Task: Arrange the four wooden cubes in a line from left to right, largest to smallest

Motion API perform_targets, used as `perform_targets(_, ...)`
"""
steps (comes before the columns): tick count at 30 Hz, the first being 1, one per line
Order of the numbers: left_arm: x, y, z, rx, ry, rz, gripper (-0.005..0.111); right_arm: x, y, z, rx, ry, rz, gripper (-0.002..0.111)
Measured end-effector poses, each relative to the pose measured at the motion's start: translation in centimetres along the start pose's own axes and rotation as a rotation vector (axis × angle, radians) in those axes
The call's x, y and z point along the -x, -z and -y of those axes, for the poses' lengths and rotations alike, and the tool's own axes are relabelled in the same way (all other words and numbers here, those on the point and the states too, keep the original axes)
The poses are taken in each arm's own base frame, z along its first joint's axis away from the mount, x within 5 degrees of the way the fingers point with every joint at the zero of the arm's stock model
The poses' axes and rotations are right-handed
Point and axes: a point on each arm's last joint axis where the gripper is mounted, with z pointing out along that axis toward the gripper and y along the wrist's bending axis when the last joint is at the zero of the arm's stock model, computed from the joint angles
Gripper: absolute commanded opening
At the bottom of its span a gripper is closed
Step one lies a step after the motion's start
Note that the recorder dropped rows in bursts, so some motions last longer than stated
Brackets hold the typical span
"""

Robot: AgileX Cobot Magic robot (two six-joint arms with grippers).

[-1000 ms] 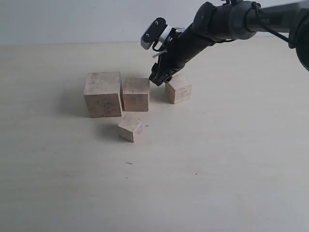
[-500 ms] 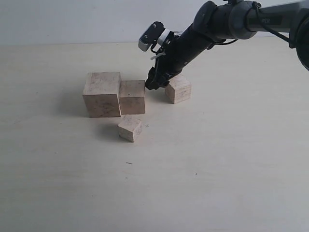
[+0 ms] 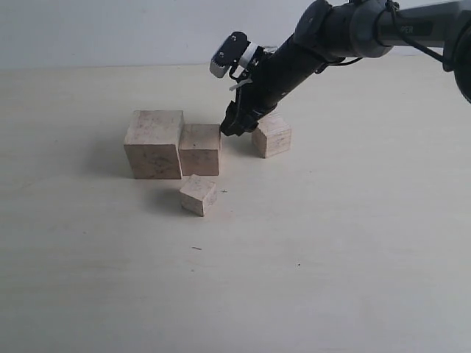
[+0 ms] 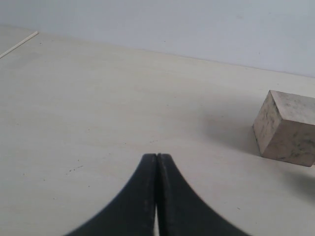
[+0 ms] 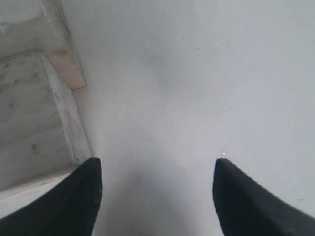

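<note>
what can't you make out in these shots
- Exterior view: whether the right gripper touches the second-largest cube; its own fingers hide the contact.
- Exterior view: the third cube, partly covered by the arm.
- Left wrist view: a cube cut off by the frame edge; which size, unclear.
- Right wrist view: cube faces cropped by the frame edge, close and blurred.

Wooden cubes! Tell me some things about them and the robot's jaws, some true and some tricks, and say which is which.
The largest cube touches the second-largest cube. True.
The smallest cube sits on top of another cube. False: it rests on the table, in front of the others.
The right gripper holds a cube. False: its jaws are open with nothing between them.
The left gripper has its jaws shut. True.
</note>
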Motion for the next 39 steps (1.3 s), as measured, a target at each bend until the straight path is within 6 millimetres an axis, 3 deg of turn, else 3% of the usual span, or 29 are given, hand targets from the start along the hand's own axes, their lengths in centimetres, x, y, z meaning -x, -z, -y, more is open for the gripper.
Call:
perform_targets(3, 0.0, 0.0, 0.0, 0.000, 0.000, 0.000, 0.000, 1.1, 2.0, 0.1, -0.040, 0.043, 0.004, 0.062)
perform_targets(8, 0.0, 0.0, 0.0, 0.000, 0.000, 0.000, 0.000, 3.6, 6.8, 0.1, -0.128, 0.011, 0.047, 0.058)
perform_targets(14, 0.0, 0.0, 0.0, 0.000, 0.000, 0.000, 0.000, 5.4, 12.4, -0.1, -0.261, -0.240, 0.068, 0.029)
perform_targets(19, 0.0, 0.0, 0.0, 0.000, 0.000, 0.000, 0.000, 6.0, 15.7, -0.8, -0.296, -0.315, 0.056, 0.000)
perform_targets(23, 0.0, 0.0, 0.0, 0.000, 0.000, 0.000, 0.000, 6.6, 17.9, -1.6, -0.296, -0.392, 0.087, 0.000)
perform_targets(31, 0.0, 0.0, 0.0, 0.000, 0.000, 0.000, 0.000, 5.1, 20.1, -1.9, -0.430, -0.640, 0.031, 0.000)
perform_targets(39, 0.0, 0.0, 0.0, 0.000, 0.000, 0.000, 0.000, 1.3, 18.4, -4.1, -0.430, -0.676, 0.045, 0.000)
